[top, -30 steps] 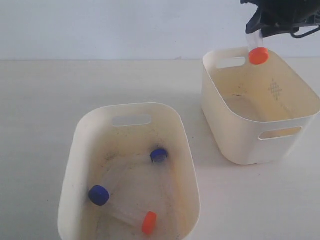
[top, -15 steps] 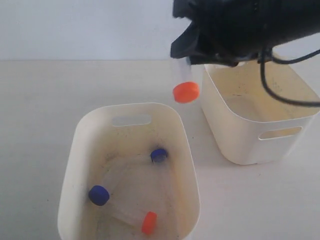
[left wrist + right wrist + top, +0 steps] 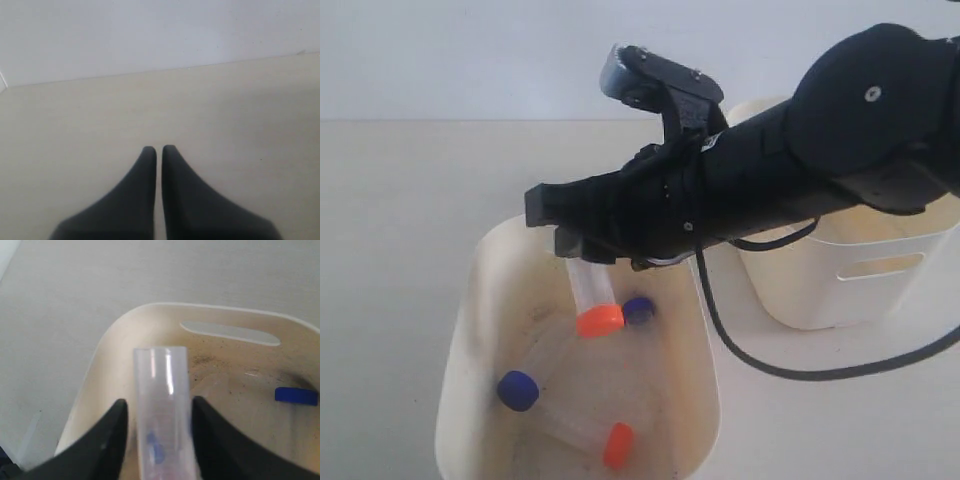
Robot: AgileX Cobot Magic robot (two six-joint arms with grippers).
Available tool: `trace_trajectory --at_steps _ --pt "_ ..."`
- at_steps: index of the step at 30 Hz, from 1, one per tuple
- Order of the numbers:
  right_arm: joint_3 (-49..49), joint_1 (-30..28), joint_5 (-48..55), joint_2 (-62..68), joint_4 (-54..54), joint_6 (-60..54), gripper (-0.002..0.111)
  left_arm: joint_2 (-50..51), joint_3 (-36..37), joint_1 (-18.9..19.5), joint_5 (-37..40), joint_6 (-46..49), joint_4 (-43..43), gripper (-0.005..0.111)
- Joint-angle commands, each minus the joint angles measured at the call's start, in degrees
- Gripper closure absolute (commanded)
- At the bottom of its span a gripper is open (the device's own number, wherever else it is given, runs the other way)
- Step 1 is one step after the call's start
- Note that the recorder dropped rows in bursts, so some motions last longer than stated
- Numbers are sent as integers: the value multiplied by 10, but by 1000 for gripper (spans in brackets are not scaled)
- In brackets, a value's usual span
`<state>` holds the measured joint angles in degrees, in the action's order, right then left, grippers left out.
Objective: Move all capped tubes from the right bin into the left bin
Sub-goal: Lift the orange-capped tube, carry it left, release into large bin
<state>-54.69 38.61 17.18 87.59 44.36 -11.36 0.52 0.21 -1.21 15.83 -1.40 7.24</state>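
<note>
My right gripper point(image 3: 570, 250) reaches across over the speckled left bin point(image 3: 705, 400), opening around a clear capped tube point(image 3: 588, 288). The tube hangs with its orange cap point(image 3: 599, 320) down inside the bin, above the floor. In the right wrist view the tube point(image 3: 161, 390) sits between the black fingers point(image 3: 112, 435), its cap out of sight. Three other tubes lie in the left bin, marked by a blue cap point(image 3: 638, 310), another blue cap point(image 3: 518, 390) and an orange cap point(image 3: 617, 445). The arm hides most of the right bin point(image 3: 840, 290). My left gripper point(image 3: 156, 148) is shut and holds nothing.
The black right arm point(image 3: 800, 170) spans from the upper right to the left bin, and its cable point(image 3: 770, 370) loops down over the table between the bins. The left bin's handle cutout point(image 3: 230, 333) faces the right wrist camera. Pale tabletop point(image 3: 240, 115) lies under the left gripper.
The right arm has carried the orange-capped tube from above the right bin leftward and down into the left bin. The three tubes lying there have not moved.
</note>
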Motion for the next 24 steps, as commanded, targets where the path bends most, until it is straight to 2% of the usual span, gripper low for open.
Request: trace_trajectory --at_steps 1,2,3,4,5,6,7,8,13,24 --pt "3 13 -11 2 3 -8 29 -1 -2 1 -8 -7 -4 102" --pt "0 13 -11 2 3 -8 30 -1 -2 1 -8 -7 -4 102" --pt "-3 13 -9 2 2 -8 37 -1 -2 1 -8 -7 -4 102" --pt "-11 13 1 2 2 -11 53 -1 -2 1 -8 -7 -4 102" --pt "-15 13 7 -1 -1 -13 63 -1 -2 1 -8 -7 -4 102" --pt "-19 13 18 -14 -3 -27 86 -1 -2 1 -8 -7 -4 102" --pt "-19 13 19 -25 -5 -36 100 -1 -2 1 -8 -7 -4 102" --pt "-19 13 16 -46 -16 -44 108 -1 -2 1 -8 -7 -4 102" --pt "-19 12 13 -109 -37 -44 108 -1 -2 1 -8 -7 -4 102" --pt "-19 12 7 -126 -36 -43 108 -1 -2 1 -8 -7 -4 102"
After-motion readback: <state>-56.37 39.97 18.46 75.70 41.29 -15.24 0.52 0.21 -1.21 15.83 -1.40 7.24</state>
